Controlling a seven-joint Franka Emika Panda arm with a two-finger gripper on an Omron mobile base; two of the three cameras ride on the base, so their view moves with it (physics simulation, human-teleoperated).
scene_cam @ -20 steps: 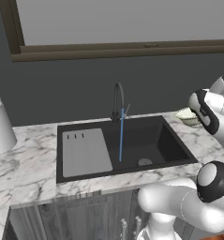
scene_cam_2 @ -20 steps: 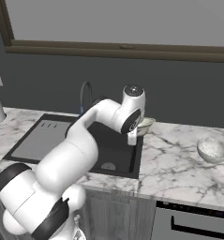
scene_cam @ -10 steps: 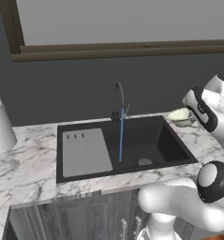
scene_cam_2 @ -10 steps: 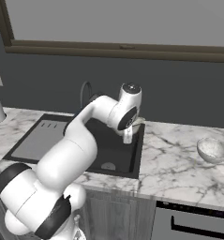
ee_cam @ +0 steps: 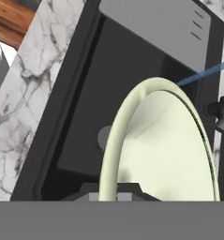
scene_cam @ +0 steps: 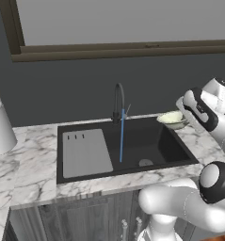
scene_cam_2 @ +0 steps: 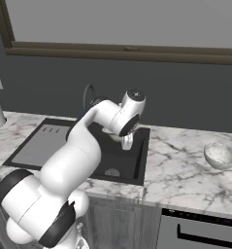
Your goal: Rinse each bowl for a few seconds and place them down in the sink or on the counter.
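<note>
a pale cream, shallow round bowl (ee_cam: 160, 150) is held at its rim by the closed jaws of the white arm's two-finger gripper (ee_cam: 117, 194); in the left base view this bowl (scene_cam: 171, 118) is seen right of centre, above the right rim of the large black rectangular sink (scene_cam: 168, 148). a thin blue stream of water (scene_cam: 122, 136) falls from the dark gooseneck faucet (scene_cam: 118, 101) at frame centre. a second pale cream bowl (scene_cam_2: 221, 155) rests on the white marble table (scene_cam_2: 185, 170) at the right of the right base view.
</note>
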